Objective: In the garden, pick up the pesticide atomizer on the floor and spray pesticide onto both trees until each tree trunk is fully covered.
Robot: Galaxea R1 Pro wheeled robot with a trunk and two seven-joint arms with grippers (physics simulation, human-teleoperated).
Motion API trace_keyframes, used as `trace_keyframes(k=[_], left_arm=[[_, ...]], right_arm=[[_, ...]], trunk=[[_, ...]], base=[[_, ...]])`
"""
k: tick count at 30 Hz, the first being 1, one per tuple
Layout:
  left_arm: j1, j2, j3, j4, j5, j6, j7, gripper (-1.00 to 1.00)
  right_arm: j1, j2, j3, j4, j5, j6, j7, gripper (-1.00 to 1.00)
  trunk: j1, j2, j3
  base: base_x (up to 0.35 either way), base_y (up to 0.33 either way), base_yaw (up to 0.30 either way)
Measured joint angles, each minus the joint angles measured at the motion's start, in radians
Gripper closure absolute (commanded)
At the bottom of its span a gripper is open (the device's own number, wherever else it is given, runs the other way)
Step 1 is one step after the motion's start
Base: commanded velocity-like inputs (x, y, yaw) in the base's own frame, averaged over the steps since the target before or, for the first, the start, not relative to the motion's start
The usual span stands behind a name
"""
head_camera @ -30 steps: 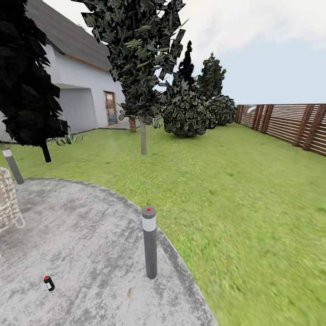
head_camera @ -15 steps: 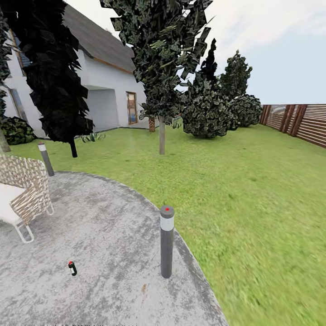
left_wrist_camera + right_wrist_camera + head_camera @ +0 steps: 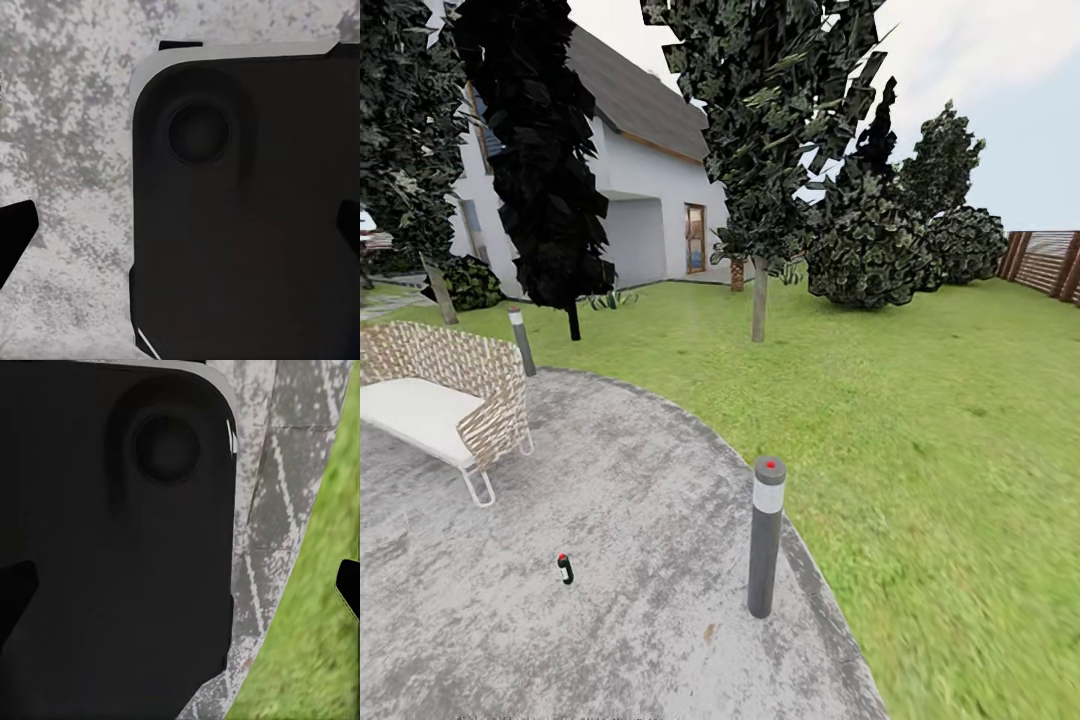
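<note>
Grey paving (image 3: 610,640) fills my lower frame; the pesticide atomizer (image 3: 565,569) lies lower left, left of a bollard (image 3: 765,537). I'd roll closer and square up before lowering an arm. Wrist views add paving beside a dark robot body; jaw state I cannot tell.

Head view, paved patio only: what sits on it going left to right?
wicker chair → far bollard → pesticide atomizer → near bollard, at the paving's edge by the lawn.
</note>
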Motion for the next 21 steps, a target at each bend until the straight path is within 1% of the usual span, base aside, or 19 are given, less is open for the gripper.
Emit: trace_keyframes(k=[21], left_arm=[[0.001,0.0,0.0,0.0,0.0,-0.014,0.002,-1.0]], right_arm=[[0.0,0.0,0.0,0.0,-0.001,0.0,0.0,-1.0]], trunk=[[0.0,0.0,0.0]], base=[[0.0,0.0,0.285]])
